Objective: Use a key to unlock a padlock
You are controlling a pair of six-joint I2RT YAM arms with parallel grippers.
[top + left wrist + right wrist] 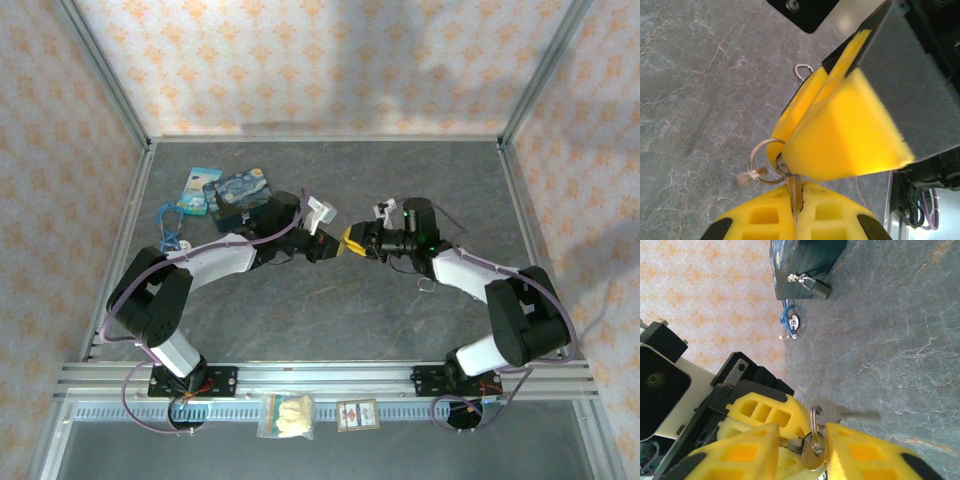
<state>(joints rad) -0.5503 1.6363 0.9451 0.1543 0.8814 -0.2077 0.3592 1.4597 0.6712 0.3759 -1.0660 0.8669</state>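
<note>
Key (795, 192) pinched in L gripper (795, 222), R gripper (812, 460) closing on it, mid-table (330, 330); padlock (816, 286) well off, on the tin (245, 195).

Key: blade clamped betw. the L gripper's pads, head end betw. the R gripper's still-open tips. L is closed on it, R still closing, tip to tip, over the table's centre. 1 ring (764, 161) thru the head w/ a 2nd key (852, 415) dangling, blurred, so 2 keys in all. Padlock: 1, dark, shackle thru the hasp (796, 277) on the tin's side, well apart from both grippers, toward the table's far-left corner. Tin: 1, blue, lid down, contents can't tell. Blue packet (198, 190) just beside it. Blue stethoscope (786, 320) near the left edge. On the near rail (320, 378): 1 clear bag (285, 415) w/ pale lumps inside, 1 small card (357, 414) next to it.
</note>
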